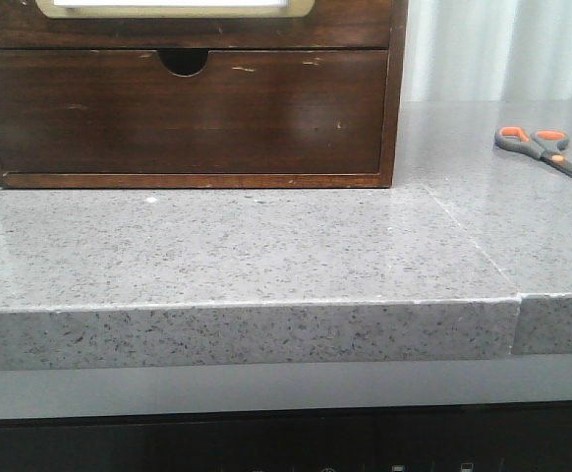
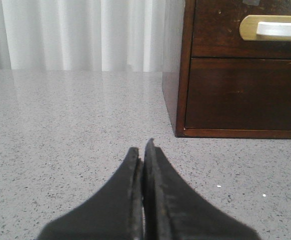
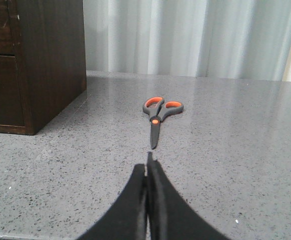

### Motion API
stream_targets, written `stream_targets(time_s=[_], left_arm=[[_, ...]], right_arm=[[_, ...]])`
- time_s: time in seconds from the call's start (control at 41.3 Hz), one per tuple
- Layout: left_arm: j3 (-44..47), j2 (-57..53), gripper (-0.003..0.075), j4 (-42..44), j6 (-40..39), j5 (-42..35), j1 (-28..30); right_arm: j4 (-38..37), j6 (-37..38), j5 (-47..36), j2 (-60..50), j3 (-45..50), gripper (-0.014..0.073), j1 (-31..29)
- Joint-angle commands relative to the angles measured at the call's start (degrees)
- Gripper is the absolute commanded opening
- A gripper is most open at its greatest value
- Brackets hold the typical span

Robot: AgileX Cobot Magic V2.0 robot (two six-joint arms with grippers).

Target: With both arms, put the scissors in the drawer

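Note:
The scissors (image 1: pixel 544 149) lie flat on the grey counter at the far right, grey handles with orange linings, dark blades closed. In the right wrist view the scissors (image 3: pixel 158 116) lie ahead of my right gripper (image 3: pixel 147 162), blade tip toward it, a short gap between. The right gripper is shut and empty. The drawer (image 1: pixel 183 113) is closed, dark brown with a half-round notch at its top edge; it also shows in the left wrist view (image 2: pixel 243 92). My left gripper (image 2: pixel 142 150) is shut and empty, low over the counter, left of the cabinet. Neither arm shows in the front view.
The drawer sits in a dark wooden cabinet (image 1: pixel 396 59) at the back of the speckled grey counter (image 1: pixel 237 256). A cream-framed panel (image 2: pixel 271 27) is above the drawer. The counter has a seam and a step at the front right (image 1: pixel 517 320). White curtains (image 3: pixel 195 35) hang behind.

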Motion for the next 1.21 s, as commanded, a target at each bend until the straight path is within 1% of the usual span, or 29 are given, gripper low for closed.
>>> stream_targets(time_s=[0.0, 0.169, 0.266, 0.339, 0.484, 0.726, 0.823, 0.944, 1.04, 1.185], left_arm=[[1.4, -1.1, -0.002, -0.4, -0.5, -4.9, 0.0], [1.4, -1.1, -0.002, -0.4, -0.5, -4.9, 0.0], [1.4, -1.1, -0.002, -0.4, -0.5, -6.5, 0.0], [1.0, -1.1, -0.002, -0.6, -0.5, -8.9, 0.0], [-3.9, -1.1, -0.002, -2.2, -0.5, -8.2, 0.0], [-19.8, 1.0, -0.002, -2.2, -0.5, 1.6, 0.0], [-27.0, 3.6, -0.002, -2.2, -0.5, 5.9, 0.0], [-35.5, 8.7, -0.002, -2.2, -0.5, 10.4, 0.0], [-39.8, 12.7, -0.002, -2.2, -0.5, 13.6, 0.0], [-42.0, 17.3, -0.002, -2.2, -0.5, 15.4, 0.0]], right_arm=[[-0.7, 0.1, -4.6, -1.0, 0.0, -0.0069, 0.0], [-0.7, 0.1, -5.9, -1.0, 0.0, -0.0069, 0.0], [-0.8, 0.1, -6.5, -1.0, -0.2, -0.0069, 0.0], [-0.1, 0.1, -5.3, -1.0, -1.2, -0.0069, 0.0], [0.0, 0.1, -1.6, -1.0, -6.3, -0.0069, 0.0], [-0.1, 0.1, 9.2, 0.1, -19.5, -0.0069, 0.0], [-1.1, 0.1, 12.1, 2.4, -24.1, -0.0069, 0.0], [-1.2, 0.1, 15.4, 7.9, -30.1, -0.0069, 0.0], [-1.2, 0.1, 18.6, 12.4, -34.0, -0.0069, 0.0], [-1.2, 0.1, 23.1, 18.5, -37.7, -0.0069, 0.0]])
